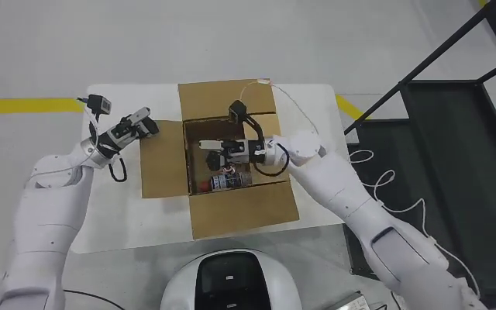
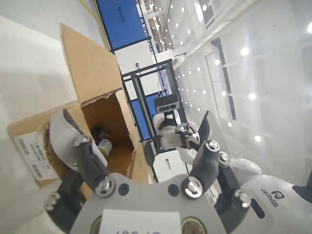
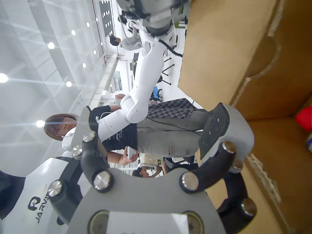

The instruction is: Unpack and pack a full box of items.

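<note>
An open cardboard box [image 1: 240, 209] stands on the white table [image 1: 116, 217] with its flaps spread out. Inside lie a red-capped can and a dark item [image 1: 213, 161]. My right gripper [image 1: 206, 145] is over the box, above the dark item; in its wrist view it [image 3: 148, 127] is open and holds nothing, with the box wall [image 3: 219, 37] and a red item [image 3: 304, 120] beside it. My left gripper [image 1: 147, 124] hovers over the left flap's far end; in its own view the left gripper [image 2: 136, 127] is open and empty, facing the box [image 2: 97, 74] and a can [image 2: 104, 147].
A black metal stair frame [image 1: 434, 101] stands just right of the table. A white cable [image 1: 302, 108] trails over the table's far right corner. A label [image 2: 31, 154] is stuck on the box's outer wall. A yellow line [image 1: 39, 105] marks the floor.
</note>
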Tool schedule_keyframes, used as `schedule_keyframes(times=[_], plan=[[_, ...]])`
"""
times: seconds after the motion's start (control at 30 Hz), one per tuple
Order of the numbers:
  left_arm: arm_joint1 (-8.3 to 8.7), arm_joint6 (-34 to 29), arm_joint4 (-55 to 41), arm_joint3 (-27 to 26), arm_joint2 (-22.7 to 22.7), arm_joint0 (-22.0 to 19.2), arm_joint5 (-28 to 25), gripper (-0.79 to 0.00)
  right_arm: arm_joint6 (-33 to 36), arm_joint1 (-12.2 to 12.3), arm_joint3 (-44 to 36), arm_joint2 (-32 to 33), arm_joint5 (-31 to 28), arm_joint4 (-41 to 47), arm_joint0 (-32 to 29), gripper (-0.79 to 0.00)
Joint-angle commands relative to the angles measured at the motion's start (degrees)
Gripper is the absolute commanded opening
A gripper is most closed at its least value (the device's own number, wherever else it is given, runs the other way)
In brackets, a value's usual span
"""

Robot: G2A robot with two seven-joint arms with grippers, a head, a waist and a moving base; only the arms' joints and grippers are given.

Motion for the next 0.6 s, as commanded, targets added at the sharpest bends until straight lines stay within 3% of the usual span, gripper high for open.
schedule_keyframes(times=[0.0,0.27,0.57], plan=[[-0.09,0.3,1.23,1.61,0.78,-0.01,0.9,0.0,-0.08,1.56,-3.22,4.79,1.27,-0.59,-3.08,0.0],[-2.77,-2.1,-6.0,10.19,6.54,-2.64,0.06,0.0,0.83,5.93,-16.73,17.63,8.45,-8.07,-12.61,0.0],[-6.64,-5.61,-12.19,16.36,12.99,-7.53,-2.39,0.0,0.14,7.24,-22.96,21.98,11.14,-9.38,-17.82,0.0]])
